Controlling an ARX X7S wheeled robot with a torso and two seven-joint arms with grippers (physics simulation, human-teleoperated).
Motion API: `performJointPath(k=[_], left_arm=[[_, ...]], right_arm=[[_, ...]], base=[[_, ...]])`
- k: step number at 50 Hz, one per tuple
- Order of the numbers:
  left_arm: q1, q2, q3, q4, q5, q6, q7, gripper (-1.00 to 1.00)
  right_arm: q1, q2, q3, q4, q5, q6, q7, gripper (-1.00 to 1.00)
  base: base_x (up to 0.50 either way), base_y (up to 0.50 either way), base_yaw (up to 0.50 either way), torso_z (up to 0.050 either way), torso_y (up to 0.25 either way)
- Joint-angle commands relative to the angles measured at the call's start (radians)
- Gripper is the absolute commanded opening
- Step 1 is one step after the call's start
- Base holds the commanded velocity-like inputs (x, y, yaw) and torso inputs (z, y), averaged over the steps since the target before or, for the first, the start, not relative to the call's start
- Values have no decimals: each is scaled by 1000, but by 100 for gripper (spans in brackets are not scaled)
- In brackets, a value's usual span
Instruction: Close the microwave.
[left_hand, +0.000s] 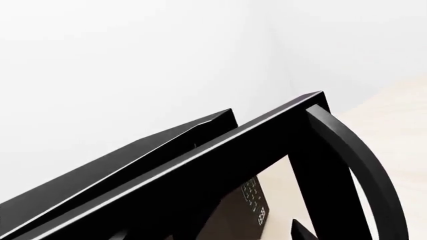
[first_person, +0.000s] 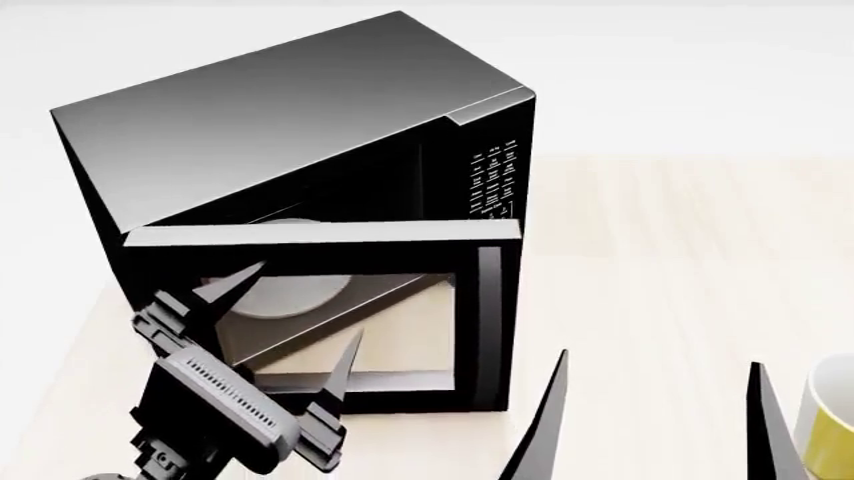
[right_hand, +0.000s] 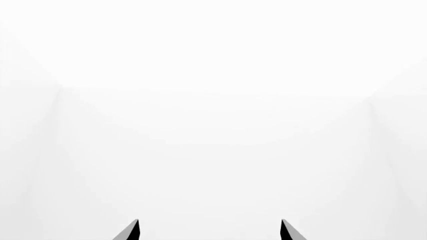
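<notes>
Left gripper (first_person: 287, 315) sits closest, fingers spread wide with nothing in them, right up against the window of the microwave (first_person: 307, 140) door, which hangs partly open at 10 o'clock on the worktop (first_person: 667, 260). Right gripper (first_person: 661, 400) at 5 o'clock gapes wide too, beside a yellow mug (first_person: 830, 415).

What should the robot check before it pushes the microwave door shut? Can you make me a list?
1. Door position: the microwave door is partly open, so there is still closing to do. Ok.
2. Doorway clear: only the white turntable plate shows inside, nothing sticking out. Ok.
3. Left hand is at the door's outer face, fingers spread. Touching it or not: cannot tell.
4. Right hand is open, holds nothing, and is off to the side of the door. Ok.
5. Yellow mug stands away from the door's swing. Ok.
</notes>
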Motion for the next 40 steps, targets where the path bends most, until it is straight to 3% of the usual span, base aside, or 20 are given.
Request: performJointPath(k=[1,40], left_arm=[[-43,26,-36,-37,5,12,-25,100],[-118,66,-26,-200,18,75,-99,100]], right_arm=[[3,-9,13,5,-19,-1,-8,100],[6,2,6,5,-16,4,4,100]], base=[[0,0,0,0,0],[0,0,0,0,1]])
